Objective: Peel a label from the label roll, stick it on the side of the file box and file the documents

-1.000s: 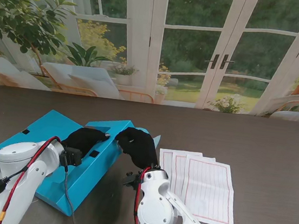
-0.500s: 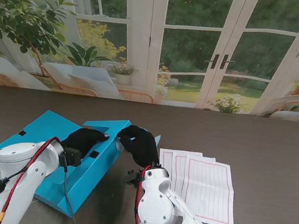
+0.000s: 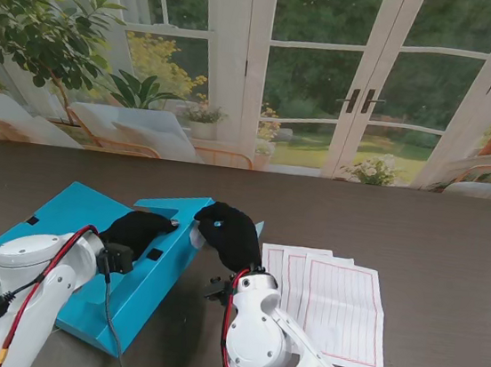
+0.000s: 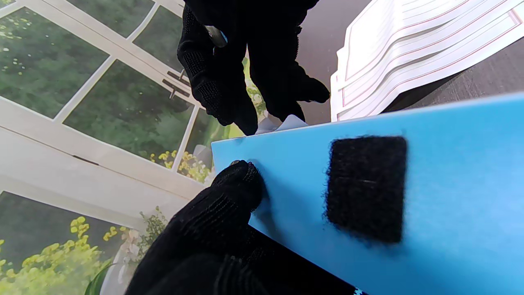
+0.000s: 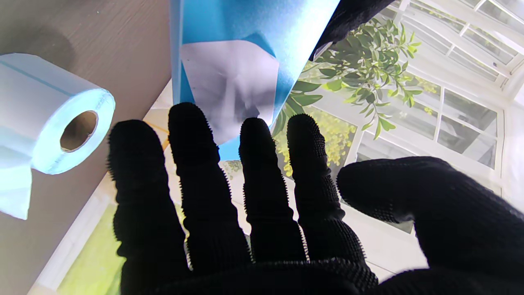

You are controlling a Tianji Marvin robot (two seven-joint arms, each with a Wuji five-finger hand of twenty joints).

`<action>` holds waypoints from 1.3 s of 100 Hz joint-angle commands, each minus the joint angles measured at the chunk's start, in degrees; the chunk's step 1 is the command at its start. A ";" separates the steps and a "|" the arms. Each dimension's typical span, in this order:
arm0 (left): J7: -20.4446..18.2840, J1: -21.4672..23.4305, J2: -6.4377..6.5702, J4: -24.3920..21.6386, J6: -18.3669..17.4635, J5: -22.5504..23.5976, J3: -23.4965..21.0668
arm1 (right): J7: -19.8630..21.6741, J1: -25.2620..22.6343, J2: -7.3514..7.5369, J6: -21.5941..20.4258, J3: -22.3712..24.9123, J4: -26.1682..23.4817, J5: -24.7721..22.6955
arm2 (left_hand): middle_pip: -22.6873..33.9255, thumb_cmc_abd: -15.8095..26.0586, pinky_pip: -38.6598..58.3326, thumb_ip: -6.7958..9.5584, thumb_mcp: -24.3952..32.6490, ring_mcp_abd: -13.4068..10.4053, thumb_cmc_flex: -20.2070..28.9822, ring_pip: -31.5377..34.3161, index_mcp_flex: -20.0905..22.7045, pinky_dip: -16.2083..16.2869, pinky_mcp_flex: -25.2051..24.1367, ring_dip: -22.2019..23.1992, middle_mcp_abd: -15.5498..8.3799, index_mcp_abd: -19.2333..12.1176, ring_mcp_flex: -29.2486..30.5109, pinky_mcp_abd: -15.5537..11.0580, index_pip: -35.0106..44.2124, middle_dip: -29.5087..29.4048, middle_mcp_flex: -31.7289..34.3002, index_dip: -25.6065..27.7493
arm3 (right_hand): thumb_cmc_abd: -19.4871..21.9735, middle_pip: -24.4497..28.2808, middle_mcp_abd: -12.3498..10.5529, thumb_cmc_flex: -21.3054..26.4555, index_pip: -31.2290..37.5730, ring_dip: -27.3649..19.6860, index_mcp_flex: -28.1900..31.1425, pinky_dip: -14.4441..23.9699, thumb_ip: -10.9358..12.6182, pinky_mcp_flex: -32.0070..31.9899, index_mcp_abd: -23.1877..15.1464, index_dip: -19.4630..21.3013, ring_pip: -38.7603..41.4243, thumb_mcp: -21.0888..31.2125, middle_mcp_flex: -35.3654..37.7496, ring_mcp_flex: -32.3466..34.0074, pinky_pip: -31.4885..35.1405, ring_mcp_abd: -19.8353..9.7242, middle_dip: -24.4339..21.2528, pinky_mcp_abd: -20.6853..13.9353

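Note:
The blue file box lies opened out on the left of the table. My left hand grips its right panel, a fingertip pressing the blue face. A creased white label is stuck on the panel's outer side. My right hand is open, its fingers spread straight just short of that label. The label roll stands on the table beside the box, hidden by my right hand in the stand view. The lined documents lie fanned to the right.
Black velcro patches sit on the box's panels, one large in the left wrist view. The dark wooden table stretches behind and to the right of the papers. A window backdrop stands past its far edge.
The box has slid and turned a little to the left under my left hand. My right hand has edged slightly farther from me along the panel's side.

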 commanded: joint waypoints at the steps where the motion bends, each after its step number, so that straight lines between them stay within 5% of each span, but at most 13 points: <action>1: -1.40 0.07 -0.18 -1.00 0.10 -0.13 0.04 | 0.78 -0.04 -0.39 0.24 0.01 0.12 0.12 | 2.40 1.53 1.06 2.33 6.20 6.04 6.53 2.89 1.94 1.39 -2.00 0.76 -0.25 -3.45 2.80 -3.09 3.47 1.15 2.06 0.29 | 1.84 0.20 -1.41 0.38 0.04 -1.85 -1.88 -0.50 -0.02 -19.50 -1.09 0.69 -3.10 -0.64 -2.36 -3.49 -0.87 -2.01 -1.06 -2.03; 130: -1.48 0.11 -0.15 -1.36 0.65 0.08 -0.31 | 1.95 -0.44 0.07 1.30 0.66 1.19 0.31 | 2.37 1.57 1.03 2.32 6.16 6.11 6.53 2.88 1.96 1.41 -2.05 0.76 -0.22 -3.49 2.79 -3.05 3.47 1.14 2.03 0.28 | 2.41 2.11 -0.58 -0.21 1.22 -2.33 -4.13 0.37 -0.68 -20.09 0.10 0.90 -1.36 -1.06 -2.98 -4.63 -1.55 -1.65 -1.63 -2.16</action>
